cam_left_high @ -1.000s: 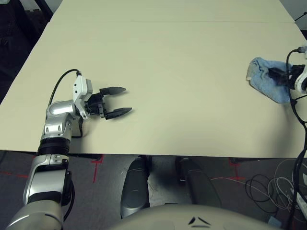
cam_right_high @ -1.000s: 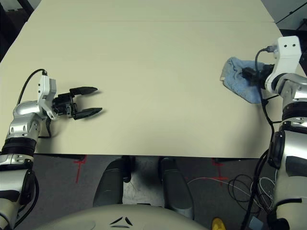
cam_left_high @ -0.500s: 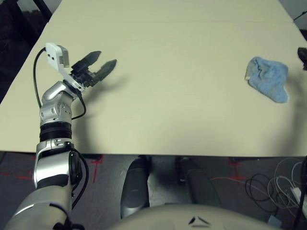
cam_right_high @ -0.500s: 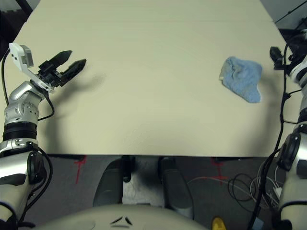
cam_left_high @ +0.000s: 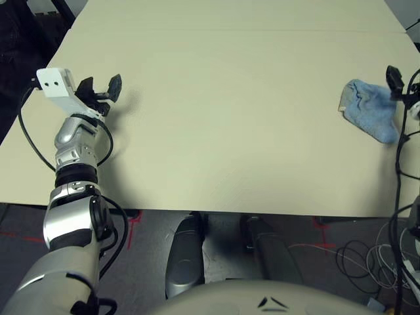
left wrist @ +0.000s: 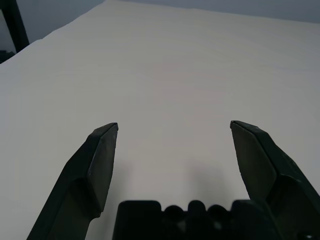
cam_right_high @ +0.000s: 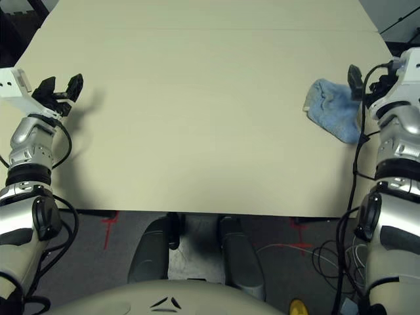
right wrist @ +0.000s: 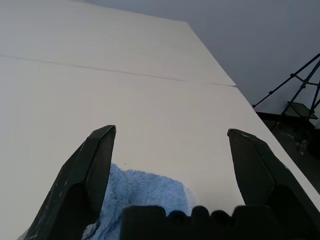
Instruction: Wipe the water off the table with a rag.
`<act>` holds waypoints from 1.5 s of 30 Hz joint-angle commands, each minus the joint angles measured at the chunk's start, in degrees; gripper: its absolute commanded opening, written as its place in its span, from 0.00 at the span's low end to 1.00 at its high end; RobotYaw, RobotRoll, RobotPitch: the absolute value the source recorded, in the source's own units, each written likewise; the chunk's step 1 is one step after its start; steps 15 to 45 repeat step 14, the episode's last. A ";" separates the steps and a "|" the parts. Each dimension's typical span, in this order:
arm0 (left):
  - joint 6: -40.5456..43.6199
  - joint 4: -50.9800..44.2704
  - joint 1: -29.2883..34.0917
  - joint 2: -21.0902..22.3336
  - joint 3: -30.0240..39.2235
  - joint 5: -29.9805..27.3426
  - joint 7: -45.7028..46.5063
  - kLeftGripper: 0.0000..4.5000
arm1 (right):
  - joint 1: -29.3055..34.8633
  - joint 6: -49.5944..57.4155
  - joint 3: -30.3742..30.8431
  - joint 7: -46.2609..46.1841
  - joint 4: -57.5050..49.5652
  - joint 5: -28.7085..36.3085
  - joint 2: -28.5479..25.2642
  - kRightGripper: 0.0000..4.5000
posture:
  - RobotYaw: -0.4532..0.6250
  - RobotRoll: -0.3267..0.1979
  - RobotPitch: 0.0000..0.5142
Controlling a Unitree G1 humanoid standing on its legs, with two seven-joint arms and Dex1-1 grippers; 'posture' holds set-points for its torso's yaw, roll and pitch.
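Note:
The light blue rag (cam_left_high: 367, 110) lies crumpled near the right edge of the cream table (cam_left_high: 230, 98). My right gripper (cam_right_high: 365, 79) hovers just above the rag's right side, open, with nothing between its fingers. In the right wrist view the rag (right wrist: 142, 192) sits below the spread fingertips (right wrist: 102, 137). My left gripper (cam_left_high: 100, 87) is raised over the table's left side, open and empty, pointing away from me. Bare tabletop lies under it in the left wrist view (left wrist: 172, 130). The water is out of view.
A faint seam (cam_left_high: 230, 29) crosses the far part of the table. A black tripod (right wrist: 300, 90) stands past the far right corner. Cables (cam_left_high: 367, 252) lie on the floor below the front edge at the right.
My right gripper has let go of the rag, pulled off to the right, then come back above its right side. The left arm swung from the front left up and left.

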 commanded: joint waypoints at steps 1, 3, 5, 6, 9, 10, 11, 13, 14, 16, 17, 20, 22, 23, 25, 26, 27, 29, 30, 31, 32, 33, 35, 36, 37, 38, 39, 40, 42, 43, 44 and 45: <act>-2.20 2.63 0.17 1.33 0.28 1.45 0.69 1.00 | 1.15 -0.61 -1.17 -0.86 -1.72 1.01 0.63 0.99 | 0.50 0.62 0.48; -2.60 3.45 -0.08 1.72 0.30 1.74 0.97 1.00 | 0.87 -0.52 -0.97 -0.73 -2.02 1.03 1.13 0.99 | 0.50 0.62 0.48; -2.87 4.11 -0.31 2.01 0.46 1.87 1.25 1.00 | 0.55 -0.47 -0.75 -0.63 -2.13 0.97 1.56 0.99 | 0.50 0.62 0.48; -2.97 4.38 -0.37 2.14 0.50 1.90 1.28 1.00 | 0.36 -0.51 -0.65 -0.65 -2.07 0.86 1.79 0.99 | 0.50 0.62 0.48; -3.34 5.09 -0.53 2.46 0.38 2.12 1.35 1.00 | -0.49 -0.65 -0.47 -0.73 -1.38 0.61 2.22 0.99 | 0.51 0.62 0.47; -3.51 5.31 -0.58 2.52 0.33 2.15 1.33 1.00 | -0.74 -0.66 -0.50 -0.76 -1.24 0.63 2.32 0.99 | 0.50 0.62 0.47; -3.71 5.52 -0.62 2.55 0.27 2.20 1.28 1.00 | -0.92 -0.68 -0.51 -0.76 -1.15 0.64 2.41 0.99 | 0.50 0.62 0.46; -4.05 5.92 -0.74 2.55 0.17 2.36 1.31 1.00 | -1.16 -0.77 -0.48 -0.78 -1.13 0.64 2.70 0.99 | 0.50 0.62 0.46; -4.15 6.04 -0.79 2.52 0.15 2.45 1.35 1.00 | -1.21 -0.81 -0.46 -0.79 -1.15 0.62 2.81 0.99 | 0.50 0.62 0.46; -4.15 6.04 -0.79 2.52 0.15 2.45 1.35 1.00 | -1.21 -0.81 -0.46 -0.79 -1.15 0.62 2.81 0.99 | 0.50 0.62 0.46; -4.15 6.04 -0.79 2.52 0.15 2.45 1.35 1.00 | -1.21 -0.81 -0.46 -0.79 -1.15 0.62 2.81 0.99 | 0.50 0.62 0.46; -4.15 6.04 -0.79 2.52 0.15 2.45 1.35 1.00 | -1.21 -0.81 -0.46 -0.79 -1.15 0.62 2.81 0.99 | 0.50 0.62 0.46; -4.15 6.04 -0.79 2.52 0.15 2.45 1.35 1.00 | -1.21 -0.81 -0.46 -0.79 -1.15 0.62 2.81 0.99 | 0.50 0.62 0.46; -4.15 6.04 -0.79 2.52 0.15 2.45 1.35 1.00 | -1.21 -0.81 -0.46 -0.79 -1.15 0.62 2.81 0.99 | 0.50 0.62 0.46; -4.15 6.04 -0.79 2.52 0.15 2.45 1.35 1.00 | -1.21 -0.81 -0.46 -0.79 -1.15 0.62 2.81 0.99 | 0.50 0.62 0.46; -4.15 6.04 -0.79 2.52 0.15 2.45 1.35 1.00 | -1.21 -0.81 -0.46 -0.79 -1.15 0.62 2.81 0.99 | 0.50 0.62 0.46; -4.15 6.04 -0.79 2.52 0.15 2.45 1.35 1.00 | -1.21 -0.81 -0.46 -0.79 -1.15 0.62 2.81 0.99 | 0.50 0.62 0.46; -4.15 6.04 -0.79 2.52 0.15 2.45 1.35 1.00 | -1.21 -0.81 -0.46 -0.79 -1.15 0.62 2.81 0.99 | 0.50 0.62 0.46; -4.15 6.04 -0.79 2.52 0.15 2.45 1.35 1.00 | -1.21 -0.81 -0.46 -0.79 -1.15 0.62 2.81 0.99 | 0.50 0.62 0.46; -4.15 6.04 -0.79 2.52 0.15 2.45 1.35 1.00 | -1.21 -0.81 -0.46 -0.79 -1.15 0.62 2.81 0.99 | 0.50 0.62 0.46; -4.15 6.04 -0.79 2.52 0.15 2.45 1.35 1.00 | -1.21 -0.81 -0.46 -0.79 -1.15 0.62 2.81 0.99 | 0.50 0.62 0.46; -4.15 6.04 -0.79 2.52 0.15 2.45 1.35 1.00 | -1.21 -0.81 -0.46 -0.79 -1.15 0.62 2.81 0.99 | 0.50 0.62 0.46; -4.15 6.04 -0.79 2.52 0.15 2.45 1.35 1.00 | -1.21 -0.81 -0.46 -0.79 -1.15 0.62 2.81 0.99 | 0.50 0.62 0.46; -4.15 6.04 -0.79 2.52 0.15 2.45 1.35 1.00 | -1.21 -0.81 -0.46 -0.79 -1.15 0.62 2.81 0.99 | 0.50 0.62 0.46; -4.15 6.04 -0.79 2.52 0.15 2.45 1.35 1.00 | -1.21 -0.81 -0.46 -0.79 -1.15 0.62 2.81 0.99 | 0.50 0.62 0.46; -4.15 6.04 -0.79 2.52 0.15 2.45 1.35 1.00 | -1.21 -0.81 -0.46 -0.79 -1.15 0.62 2.81 0.99 | 0.50 0.62 0.46; -4.15 6.04 -0.79 2.52 0.15 2.45 1.35 1.00 | -1.21 -0.81 -0.46 -0.79 -1.15 0.62 2.81 0.99 | 0.50 0.62 0.46; -4.15 6.04 -0.79 2.52 0.15 2.45 1.35 1.00 | -1.21 -0.81 -0.46 -0.79 -1.15 0.62 2.81 0.99 | 0.50 0.62 0.46; -4.15 6.04 -0.79 2.52 0.15 2.45 1.35 1.00 | -1.21 -0.81 -0.46 -0.79 -1.15 0.62 2.81 0.99 | 0.50 0.62 0.46; -4.15 6.04 -0.79 2.52 0.15 2.45 1.35 1.00 | -1.21 -0.81 -0.46 -0.79 -1.15 0.62 2.81 0.99 | 0.50 0.62 0.46; -4.15 6.04 -0.79 2.52 0.15 2.45 1.35 1.00 | -1.21 -0.81 -0.46 -0.79 -1.15 0.62 2.81 0.99 | 0.50 0.62 0.46; -4.15 6.04 -0.79 2.52 0.15 2.45 1.35 1.00 | -1.21 -0.81 -0.46 -0.79 -1.15 0.62 2.81 0.99 | 0.50 0.62 0.46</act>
